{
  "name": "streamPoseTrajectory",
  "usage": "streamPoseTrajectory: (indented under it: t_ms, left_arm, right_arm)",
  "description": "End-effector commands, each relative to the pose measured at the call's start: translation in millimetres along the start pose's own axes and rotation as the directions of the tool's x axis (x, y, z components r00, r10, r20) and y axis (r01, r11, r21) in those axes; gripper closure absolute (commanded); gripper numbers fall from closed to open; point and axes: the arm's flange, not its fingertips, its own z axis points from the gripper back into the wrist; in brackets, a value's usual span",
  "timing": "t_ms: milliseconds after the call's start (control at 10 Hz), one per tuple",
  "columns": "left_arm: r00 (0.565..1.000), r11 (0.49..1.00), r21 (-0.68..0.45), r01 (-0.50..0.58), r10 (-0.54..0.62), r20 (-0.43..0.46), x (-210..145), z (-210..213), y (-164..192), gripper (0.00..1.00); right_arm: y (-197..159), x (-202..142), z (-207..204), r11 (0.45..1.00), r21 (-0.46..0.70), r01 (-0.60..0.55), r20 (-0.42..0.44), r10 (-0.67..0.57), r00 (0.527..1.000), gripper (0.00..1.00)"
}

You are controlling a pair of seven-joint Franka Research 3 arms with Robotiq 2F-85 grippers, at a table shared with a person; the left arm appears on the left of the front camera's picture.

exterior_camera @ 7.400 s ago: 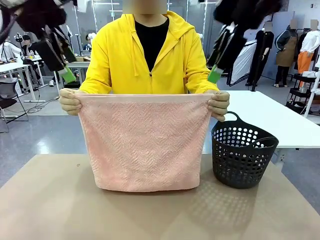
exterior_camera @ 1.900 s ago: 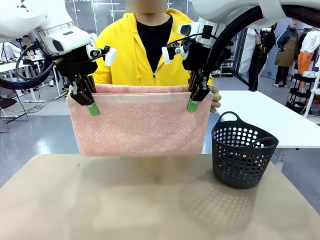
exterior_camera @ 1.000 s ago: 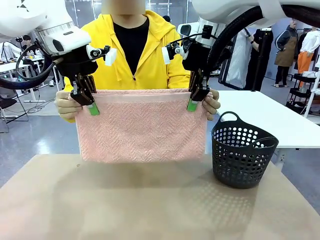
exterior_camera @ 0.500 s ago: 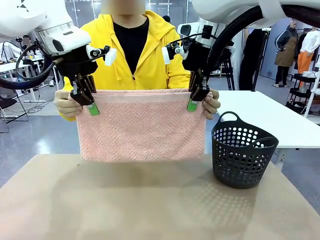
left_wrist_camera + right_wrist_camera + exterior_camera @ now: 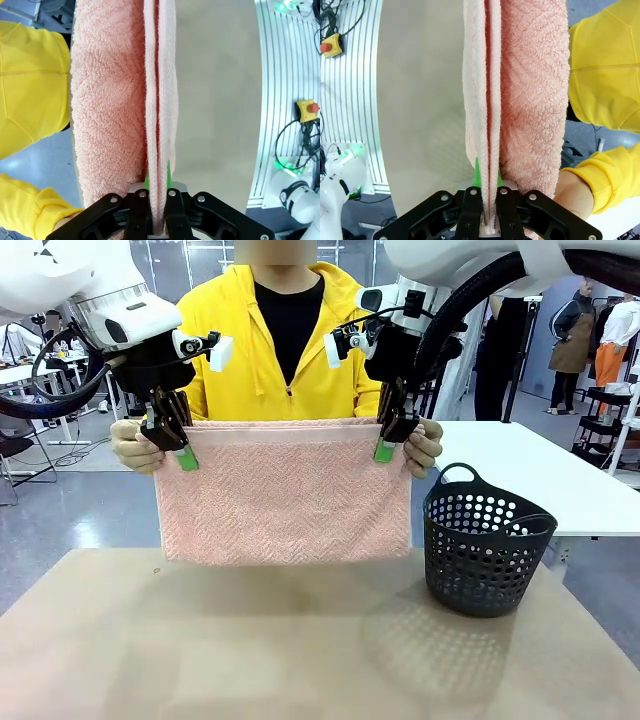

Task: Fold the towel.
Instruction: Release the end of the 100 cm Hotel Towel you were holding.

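Observation:
The salmon-pink towel [image 5: 285,495] hangs doubled above the brown table, its lower edge just over the surface. My left gripper [image 5: 185,454] is shut on its upper left corner, and my right gripper [image 5: 385,447] is shut on its upper right corner. A person in a yellow hoodie stands behind and holds the far layer's corners with both hands [image 5: 135,445] [image 5: 424,447], just outside my grippers. In the left wrist view the towel [image 5: 155,100] runs away pinched between green pads. The right wrist view shows the towel [image 5: 487,90] clamped the same way.
A black perforated basket [image 5: 485,540] stands on the table [image 5: 320,650] at the right, close to the towel's right edge. A white table [image 5: 545,475] lies behind it. The near half of the brown table is bare.
Over the last second, both grippers and the towel stay put; the person behind has shifted slightly to the right. Earlier, the person held the towel alone and the grippers were up and away.

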Motion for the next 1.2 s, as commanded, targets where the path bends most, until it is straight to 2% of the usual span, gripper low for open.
streamPoseTrajectory:
  t_ms: [0,100,200,300,400,500,600,700,800,900,1000,1100]
  left_arm:
    - [1.000,1.000,0.001,-0.001,0.001,0.002,-1,1,0,1.00]
    - [1.000,1.000,0.001,-0.001,0.001,0.002,-1,1,0,1.00]
    - [1.000,1.000,0.000,0.000,0.000,0.000,0,0,0,0.96]
    - [1.000,1.000,-0.002,0.009,-0.009,0.008,0,1,-1,0.65]
    - [1.000,1.000,0.009,-0.009,0.009,0.005,0,2,-1,0.66]
    - [1.000,1.000,0.008,-0.013,0.013,0.008,1,3,-1,0.35]
    - [1.000,1.000,0.008,-0.013,0.013,0.009,1,4,-1,0.62]
    - [1.000,1.000,0.004,-0.009,0.009,0.010,1,5,-1,0.05]
    - [1.000,1.000,0.006,-0.012,0.012,0.011,1,6,-2,0.32]
    - [1.000,1.000,0.004,0.002,-0.002,0.009,3,10,-4,0.00]
    - [1.000,1.000,0.006,-0.003,0.003,0.013,5,18,-9,0.03]
    - [1.000,0.999,0.027,-0.027,0.027,0.005,9,31,-14,0.00]
  right_arm:
    - [0,-1,0,1.000,-0.002,0.001,-0.002,-0.001,1.000,1.00]
    - [0,-1,0,1.000,-0.002,0.001,-0.002,-0.001,1.000,1.00]
    - [0,0,0,1.000,0.000,0.000,0.000,0.000,1.000,0.95]
    - [1,-2,0,1.000,0.002,0.003,0.011,-0.003,1.000,0.70]
    - [3,-2,0,1.000,-0.004,0.007,0.009,-0.007,1.000,0.70]
    - [4,-2,1,1.000,-0.004,0.012,0.011,-0.011,1.000,0.45]
    - [4,-2,2,1.000,-0.003,0.015,0.008,-0.015,1.000,0.67]
    - [5,-2,3,1.000,-0.002,0.017,0.007,-0.017,1.000,0.20]
    - [6,-2,4,1.000,-0.002,0.020,0.006,-0.020,1.000,0.42]
    - [8,-1,6,1.000,0.004,0.021,-0.001,-0.021,1.000,0.00]
    - [11,1,18,0.999,-0.020,0.034,-0.007,-0.034,0.999,0.41]
    - [16,2,34,0.998,-0.044,0.049,0.015,-0.049,0.999,0.00]
